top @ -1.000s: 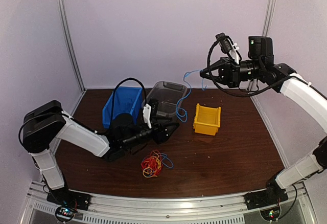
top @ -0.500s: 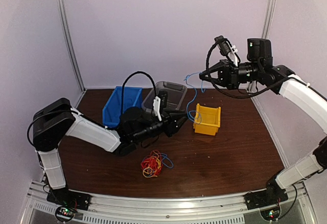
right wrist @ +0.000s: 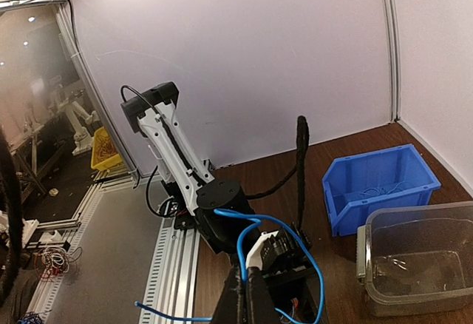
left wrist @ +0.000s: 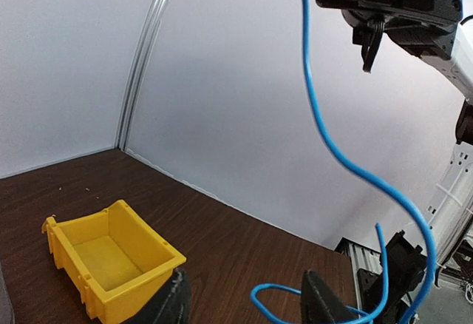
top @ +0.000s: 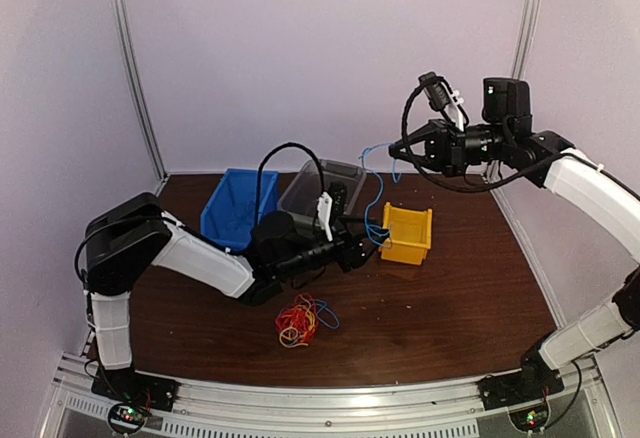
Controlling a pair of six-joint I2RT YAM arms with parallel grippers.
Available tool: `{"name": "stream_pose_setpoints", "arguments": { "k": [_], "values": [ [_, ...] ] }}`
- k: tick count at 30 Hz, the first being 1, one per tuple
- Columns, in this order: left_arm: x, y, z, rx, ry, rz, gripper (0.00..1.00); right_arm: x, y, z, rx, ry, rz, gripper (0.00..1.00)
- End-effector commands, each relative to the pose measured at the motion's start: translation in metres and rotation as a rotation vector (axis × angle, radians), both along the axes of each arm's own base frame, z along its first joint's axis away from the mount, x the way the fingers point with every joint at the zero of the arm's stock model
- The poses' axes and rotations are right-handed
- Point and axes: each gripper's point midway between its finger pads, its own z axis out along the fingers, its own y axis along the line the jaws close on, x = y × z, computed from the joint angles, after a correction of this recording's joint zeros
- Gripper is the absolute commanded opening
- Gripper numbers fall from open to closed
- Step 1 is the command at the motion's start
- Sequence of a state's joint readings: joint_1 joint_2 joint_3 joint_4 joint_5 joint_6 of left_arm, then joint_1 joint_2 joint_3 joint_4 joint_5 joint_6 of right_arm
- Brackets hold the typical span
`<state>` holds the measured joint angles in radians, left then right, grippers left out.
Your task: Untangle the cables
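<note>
Step in hand, as I judge it: one blue cable (left wrist: 304,43) is separated and lifted clear. The right end effector (top: 397,144), upper right of the top view, is clamped on its upper end. The strand hangs down to the left end effector (top: 362,241), frame centre beside the yellow bin (top: 406,234). Its jaws stand apart around the lower loop, not pinching it. The next move likely calls for closing there. The remaining bundle (top: 298,320) lies on the tabletop (top: 450,308), lower centre.
</note>
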<state>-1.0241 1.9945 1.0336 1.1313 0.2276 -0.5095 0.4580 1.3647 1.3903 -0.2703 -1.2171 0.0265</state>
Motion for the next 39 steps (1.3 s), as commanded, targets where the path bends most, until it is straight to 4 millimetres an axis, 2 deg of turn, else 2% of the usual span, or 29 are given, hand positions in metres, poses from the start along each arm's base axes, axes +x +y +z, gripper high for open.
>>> {"name": "stream_pose_setpoints", "arguments": {
  "k": [1, 6, 9, 12, 15, 20, 24, 26, 32, 35, 39],
  "values": [
    [0.002, -0.005, 0.027, -0.114, -0.106, 0.014, 0.52, -0.006, -0.002, 0.006, 0.031, 0.006, 0.023, 0.0],
    [0.028, -0.011, 0.035, -0.194, -0.117, 0.127, 0.52, -0.008, -0.001, 0.008, 0.055, 0.035, 0.045, 0.0],
    [0.037, -0.016, 0.036, -0.22, -0.135, 0.157, 0.31, -0.011, -0.002, 0.013, 0.063, 0.037, 0.055, 0.0],
    [0.045, -0.019, 0.03, -0.21, -0.106, 0.182, 0.0, -0.011, -0.006, 0.024, 0.073, 0.021, 0.049, 0.0],
    [0.046, -0.011, 0.012, -0.172, -0.046, 0.202, 0.0, 0.001, -0.02, 0.044, 0.084, -0.031, -0.007, 0.0],
    [0.045, 0.017, -0.015, -0.106, 0.056, 0.271, 0.0, 0.026, -0.054, 0.084, 0.126, -0.124, -0.119, 0.0],
    [0.042, 0.045, -0.035, -0.074, 0.129, 0.335, 0.0, 0.034, -0.071, 0.101, 0.152, -0.159, -0.154, 0.0],
    [0.04, 0.059, -0.037, -0.08, 0.153, 0.362, 0.0, 0.037, -0.078, 0.106, 0.161, -0.173, -0.17, 0.0],
    [0.033, 0.084, -0.024, -0.108, 0.147, 0.402, 0.0, 0.049, -0.096, 0.099, 0.152, -0.165, -0.216, 0.0],
    [0.031, 0.102, 0.002, -0.112, 0.085, 0.46, 0.0, 0.055, -0.101, 0.09, 0.142, -0.164, -0.252, 0.0],
    [0.036, 0.145, 0.037, -0.036, -0.033, 0.644, 0.0, 0.078, -0.106, 0.064, 0.081, -0.166, -0.362, 0.0]
  ]
}}
